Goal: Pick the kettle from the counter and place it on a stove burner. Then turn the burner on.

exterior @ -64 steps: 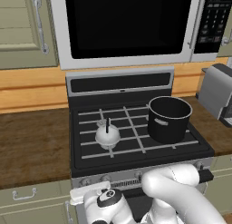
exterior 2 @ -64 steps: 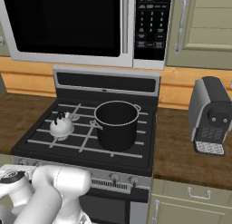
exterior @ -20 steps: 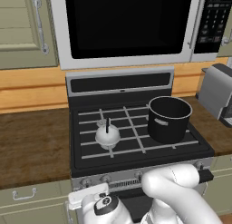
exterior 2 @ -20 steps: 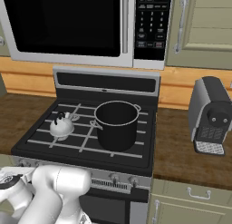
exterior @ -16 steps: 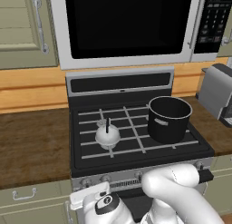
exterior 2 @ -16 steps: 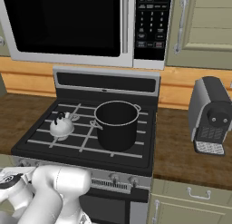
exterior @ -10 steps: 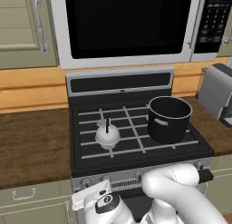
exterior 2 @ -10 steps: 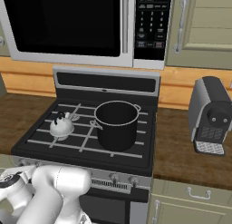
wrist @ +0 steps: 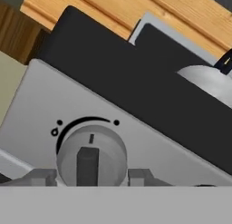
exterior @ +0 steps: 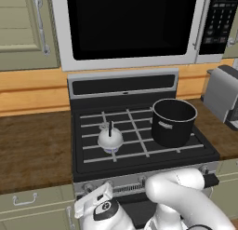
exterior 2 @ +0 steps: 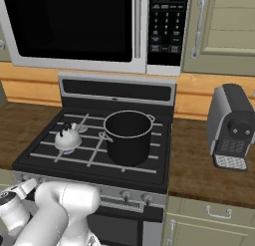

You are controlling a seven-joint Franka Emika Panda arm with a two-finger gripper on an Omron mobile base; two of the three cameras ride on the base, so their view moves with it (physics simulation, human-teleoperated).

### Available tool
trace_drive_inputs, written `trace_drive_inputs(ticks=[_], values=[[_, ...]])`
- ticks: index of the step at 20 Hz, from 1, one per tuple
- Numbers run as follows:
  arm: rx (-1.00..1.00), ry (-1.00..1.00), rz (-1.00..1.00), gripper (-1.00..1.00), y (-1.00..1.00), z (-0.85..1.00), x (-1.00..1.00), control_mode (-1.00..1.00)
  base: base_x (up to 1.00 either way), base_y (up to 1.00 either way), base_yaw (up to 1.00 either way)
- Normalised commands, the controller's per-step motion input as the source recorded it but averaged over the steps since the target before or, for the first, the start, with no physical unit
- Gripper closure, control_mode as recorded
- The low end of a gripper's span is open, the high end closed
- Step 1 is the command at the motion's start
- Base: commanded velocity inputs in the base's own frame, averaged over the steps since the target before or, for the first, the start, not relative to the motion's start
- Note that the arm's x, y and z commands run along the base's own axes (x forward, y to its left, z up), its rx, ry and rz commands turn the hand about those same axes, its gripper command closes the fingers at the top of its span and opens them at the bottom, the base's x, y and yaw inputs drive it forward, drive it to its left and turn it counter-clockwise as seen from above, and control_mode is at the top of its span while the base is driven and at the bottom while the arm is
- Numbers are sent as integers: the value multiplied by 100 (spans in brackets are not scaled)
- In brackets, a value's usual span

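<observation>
The small white-silver kettle (exterior: pixel 110 139) (exterior 2: pixel 67 137) stands upright on the front-left stove burner (exterior: pixel 111 150) of the black stovetop, apart from the dark wood counter (exterior: pixel 32 150). Its dome also peeks over the stove's edge in the hand view (wrist: pixel 213 82). My gripper (wrist: pixel 93 177) is low at the stove's front panel, open, with one fingertip (wrist: pixel 43 177) on each side of a round grey knob (wrist: pixel 90 150). The knob's ridge points at a tick between two dots. I cannot tell whether the fingers touch the knob.
A big black pot (exterior: pixel 173 122) (exterior 2: pixel 127 135) fills the stove's right side. A grey coffee machine (exterior 2: pixel 231 125) stands on the right counter. The microwave (exterior: pixel 130 24) hangs low over the stove. More knobs (exterior 2: pixel 124 195) line the front panel.
My hand has tilted in place at the stove's front panel, its wrist swinging slightly left and down. The kettle and the pot have not moved.
</observation>
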Motion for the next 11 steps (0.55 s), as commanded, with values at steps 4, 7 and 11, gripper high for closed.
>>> trace_drive_inputs(ticks=[4,7,11], values=[[-24,-2,-5,100,13,0,-31,-100,0,0,0],[-23,0,-5,100,14,0,-32,-100,0,0,0],[-22,0,-5,100,9,0,-29,-100,0,0,0]])
